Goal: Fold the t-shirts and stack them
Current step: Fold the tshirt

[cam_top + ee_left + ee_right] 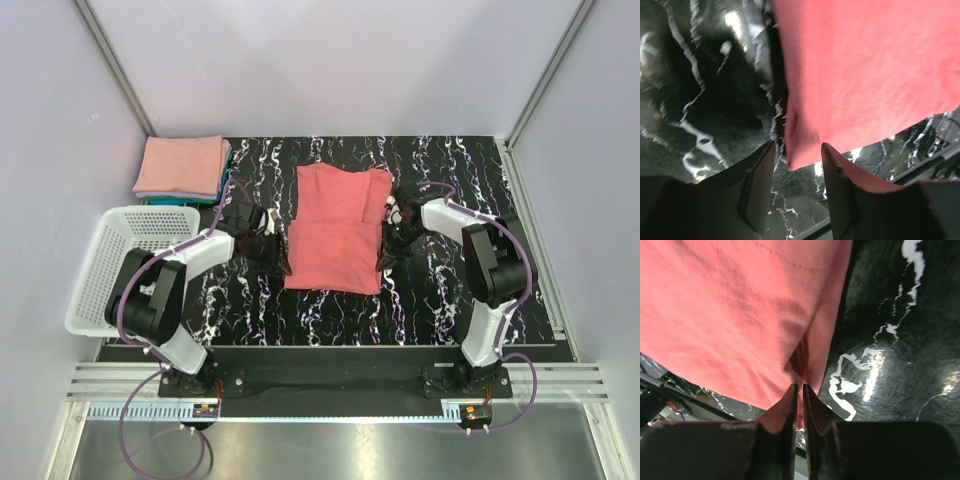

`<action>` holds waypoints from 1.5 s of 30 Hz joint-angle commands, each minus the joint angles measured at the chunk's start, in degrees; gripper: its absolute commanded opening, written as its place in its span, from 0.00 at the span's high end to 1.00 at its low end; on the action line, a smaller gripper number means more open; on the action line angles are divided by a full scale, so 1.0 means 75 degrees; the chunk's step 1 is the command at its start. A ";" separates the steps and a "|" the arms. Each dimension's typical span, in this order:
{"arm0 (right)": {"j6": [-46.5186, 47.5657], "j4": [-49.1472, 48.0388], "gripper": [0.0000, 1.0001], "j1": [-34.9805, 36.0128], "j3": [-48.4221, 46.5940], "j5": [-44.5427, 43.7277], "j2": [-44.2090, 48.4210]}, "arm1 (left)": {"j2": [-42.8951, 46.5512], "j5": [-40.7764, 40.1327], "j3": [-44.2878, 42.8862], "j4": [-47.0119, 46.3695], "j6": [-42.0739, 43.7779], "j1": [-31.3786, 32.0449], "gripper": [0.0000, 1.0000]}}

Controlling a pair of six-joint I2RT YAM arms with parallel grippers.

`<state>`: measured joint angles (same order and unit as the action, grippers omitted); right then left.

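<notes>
A coral-red t-shirt (335, 230) lies partly folded on the black marbled table, its sleeves tucked in at the far end. My left gripper (280, 262) sits low at the shirt's near-left corner. In the left wrist view this gripper (798, 147) is open, and the corner of the shirt (865, 65) hangs loose between its spread fingers. My right gripper (388, 255) is at the shirt's right edge. The right wrist view shows it (800, 387) shut on a pinched fold of the shirt's (740, 305) edge.
A stack of folded t-shirts (183, 167), salmon pink on top with teal below, sits at the back left corner. A white mesh basket (100, 270) stands on the table's left side. Grey walls close in the back and sides.
</notes>
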<state>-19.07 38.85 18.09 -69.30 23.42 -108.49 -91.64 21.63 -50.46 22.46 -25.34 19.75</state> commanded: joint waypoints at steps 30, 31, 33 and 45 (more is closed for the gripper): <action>0.0410 -0.0446 0.73 -0.0642 -0.2291 -0.0334 -0.1051 | -0.2723 -0.0177 -0.3925 0.0030 0.0778 -0.0489 0.50; 0.0421 -0.0446 0.74 -0.0642 -0.2303 -0.0345 -0.1028 | -0.2816 -0.0130 -0.3983 -0.0052 0.0766 -0.0489 0.50; 0.0433 -0.0492 0.75 -0.0642 -0.2280 -0.0322 -0.1027 | -0.2945 0.0010 -0.4088 -0.0018 0.0801 -0.0489 0.50; 0.0492 -0.0586 0.96 -0.0642 -0.2092 -0.0439 -0.0793 | -0.3262 0.0631 -0.4276 -0.0159 0.0930 -0.0477 0.70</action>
<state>-16.19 35.77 13.61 -84.49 20.58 -117.49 -115.20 22.94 -80.09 23.68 -19.16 16.27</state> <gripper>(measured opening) 0.069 0.326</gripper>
